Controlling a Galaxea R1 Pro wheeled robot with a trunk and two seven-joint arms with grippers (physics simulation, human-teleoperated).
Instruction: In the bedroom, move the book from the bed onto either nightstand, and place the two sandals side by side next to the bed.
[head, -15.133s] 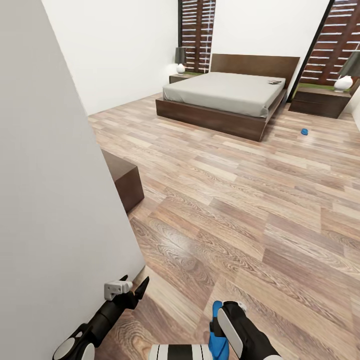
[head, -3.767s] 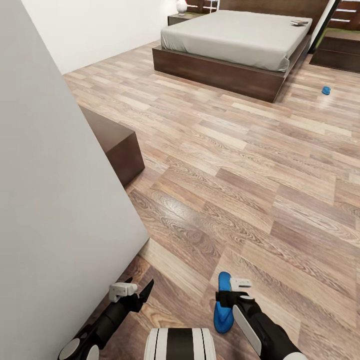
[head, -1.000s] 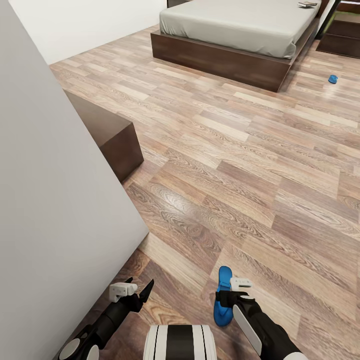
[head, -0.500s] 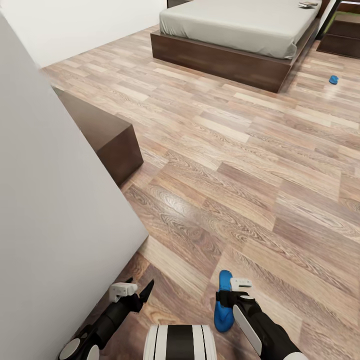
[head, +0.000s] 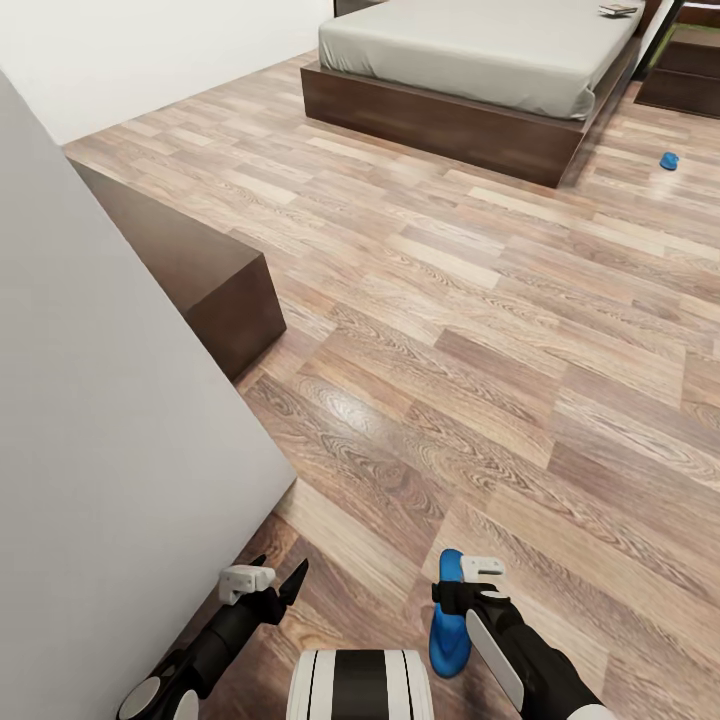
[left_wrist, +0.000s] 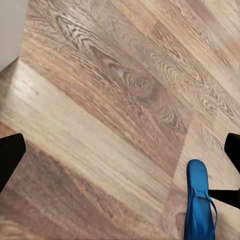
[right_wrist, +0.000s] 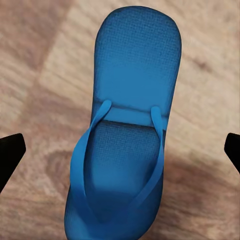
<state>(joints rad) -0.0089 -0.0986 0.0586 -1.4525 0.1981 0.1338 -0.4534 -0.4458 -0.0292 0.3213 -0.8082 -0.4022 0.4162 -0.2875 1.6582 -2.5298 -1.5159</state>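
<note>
One bright blue sandal (head: 449, 612) lies flat on the plank floor just in front of me, toe pointing toward me. My right gripper (head: 463, 585) hovers over it, open; in the right wrist view the sandal (right_wrist: 127, 150) lies between the widely spread fingertips of the right gripper (right_wrist: 120, 155). My left gripper (head: 270, 580) hangs open beside the wall; its view shows the same sandal (left_wrist: 200, 205) off to one side. The second sandal (head: 668, 160) lies far off, by the bed (head: 470, 50). The book (head: 617, 10) rests on the mattress's far corner. A nightstand (head: 690, 55) stands beyond it.
A grey-white wall (head: 100, 450) stands close on my left. A long low dark dresser (head: 200, 270) runs along behind it. Open wood floor (head: 480, 330) stretches between me and the bed.
The view has swung a little, so the wall covers less and more of the dresser shows. The near sandal sits slightly lower in the picture. Both arms keep their pose.
</note>
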